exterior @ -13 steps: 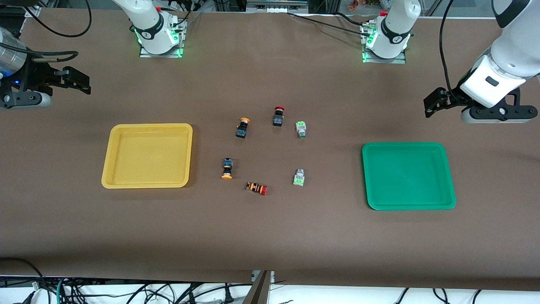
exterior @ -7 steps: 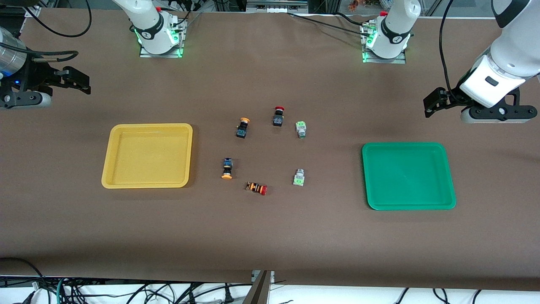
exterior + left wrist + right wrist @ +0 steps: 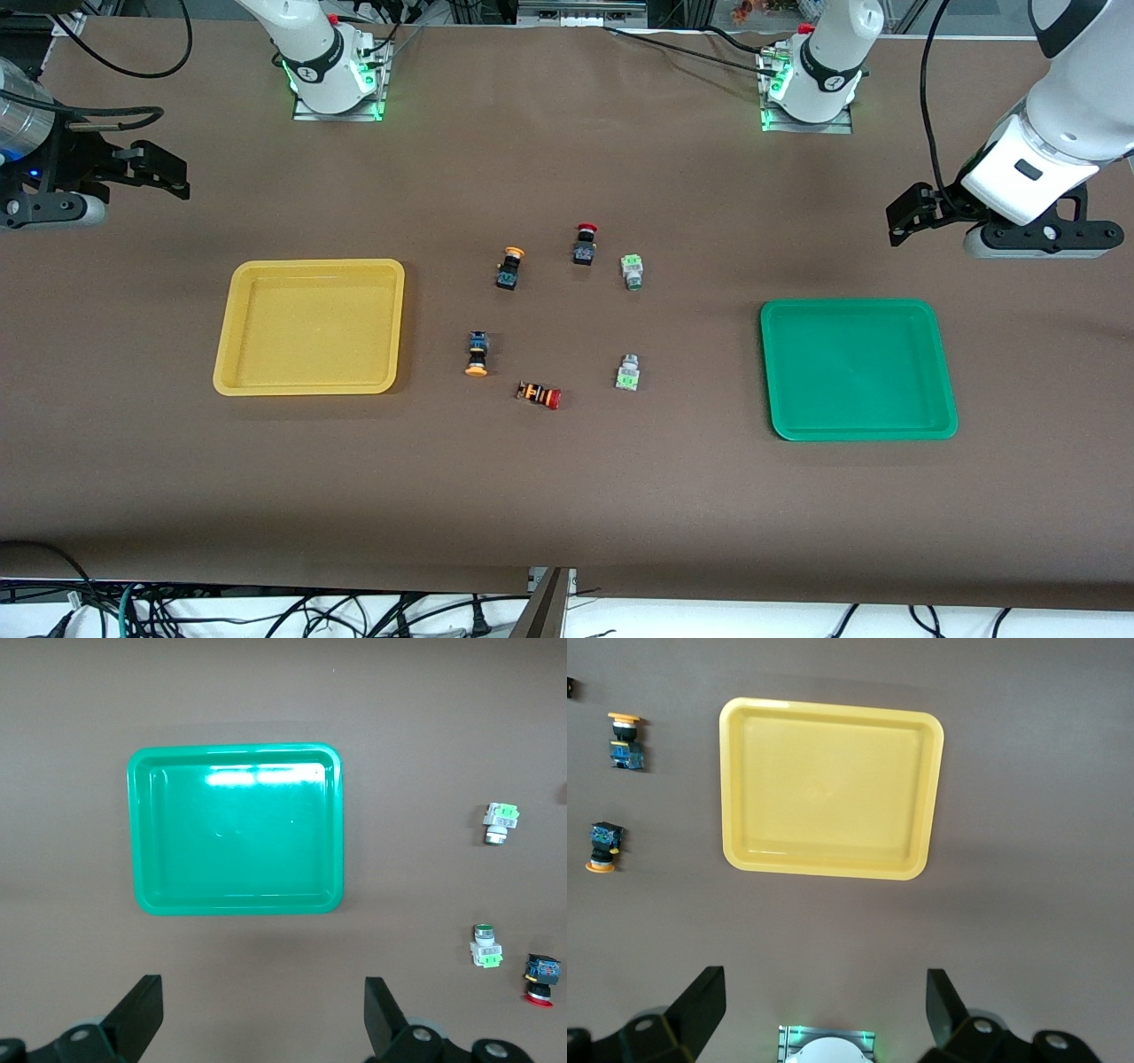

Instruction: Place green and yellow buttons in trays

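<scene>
Buttons [image 3: 627, 373] lie loose mid-bench between yellow tray [image 3: 310, 326] and green tray [image 3: 858, 369], both trays empty. Left pincer [image 3: 261, 1023] and right pincer [image 3: 824, 1010] hover wide open, holding nothing, at bench ends.

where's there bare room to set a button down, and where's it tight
Both trays are bare inside: the yellow tray and the green tray. Bare table also lies between the button cluster and each tray. It is crowded only mid-table, around the red button.
</scene>
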`<move>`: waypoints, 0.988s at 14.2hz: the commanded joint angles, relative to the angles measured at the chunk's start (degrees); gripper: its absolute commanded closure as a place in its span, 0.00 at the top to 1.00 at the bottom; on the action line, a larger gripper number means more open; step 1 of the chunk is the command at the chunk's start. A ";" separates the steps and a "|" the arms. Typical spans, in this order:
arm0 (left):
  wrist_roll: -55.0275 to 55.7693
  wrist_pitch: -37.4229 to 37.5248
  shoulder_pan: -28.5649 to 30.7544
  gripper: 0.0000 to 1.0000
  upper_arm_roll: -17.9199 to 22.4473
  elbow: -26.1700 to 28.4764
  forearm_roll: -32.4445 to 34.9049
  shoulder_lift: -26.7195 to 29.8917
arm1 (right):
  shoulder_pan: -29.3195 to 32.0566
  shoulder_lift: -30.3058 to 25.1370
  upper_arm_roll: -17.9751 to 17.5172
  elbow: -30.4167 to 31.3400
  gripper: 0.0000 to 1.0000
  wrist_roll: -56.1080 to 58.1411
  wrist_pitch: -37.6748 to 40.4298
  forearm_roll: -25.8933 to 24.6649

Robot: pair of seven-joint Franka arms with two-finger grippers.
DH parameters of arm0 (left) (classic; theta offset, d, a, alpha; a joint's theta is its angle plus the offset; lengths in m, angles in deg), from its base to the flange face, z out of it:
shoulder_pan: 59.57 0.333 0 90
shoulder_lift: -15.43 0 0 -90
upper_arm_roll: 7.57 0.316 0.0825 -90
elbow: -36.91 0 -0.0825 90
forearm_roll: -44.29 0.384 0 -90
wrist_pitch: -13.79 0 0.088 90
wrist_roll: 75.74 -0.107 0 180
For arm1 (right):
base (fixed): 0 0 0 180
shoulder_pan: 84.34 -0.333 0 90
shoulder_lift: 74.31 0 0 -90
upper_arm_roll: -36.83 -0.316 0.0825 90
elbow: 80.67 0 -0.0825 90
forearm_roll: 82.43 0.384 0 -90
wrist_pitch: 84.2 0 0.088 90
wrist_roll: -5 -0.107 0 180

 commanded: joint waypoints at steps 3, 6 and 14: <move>-0.77 0.34 -0.32 1.00 0.11 0.19 -0.67 0.40 | 0.22 1.14 -0.10 -1.48 1.00 0.13 0.05 -0.14; -0.51 0.34 -0.50 1.00 0.11 0.19 -0.67 0.22 | 0.39 1.23 -0.01 -1.48 1.00 0.31 0.14 -0.05; -0.24 2.27 -0.50 1.00 -0.50 0.19 -0.93 -0.57 | -0.14 2.46 -0.36 -1.13 1.00 0.22 -0.22 0.04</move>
